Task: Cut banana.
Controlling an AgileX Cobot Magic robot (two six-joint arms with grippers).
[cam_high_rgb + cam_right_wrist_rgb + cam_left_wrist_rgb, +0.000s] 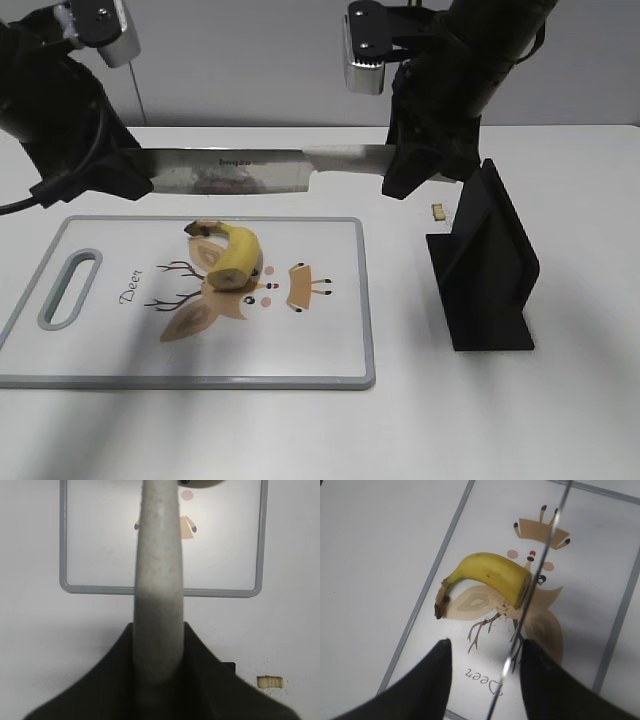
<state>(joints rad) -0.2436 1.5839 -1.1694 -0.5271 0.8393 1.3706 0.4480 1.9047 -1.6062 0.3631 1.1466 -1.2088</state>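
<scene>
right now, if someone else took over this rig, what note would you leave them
Right gripper: shut on the knife handle, blade held level in the air above the cutting board.
Left gripper: fingers open on either side of the blade's tip end, not clearly touching it.
Banana: lies on the board, under the blade. One end looks flat, as if already cut; no cut-off slice shows on the board.
A small pale scrap lies on the table beside the black knife stand.
Left to do: lower the blade through the banana.
</scene>
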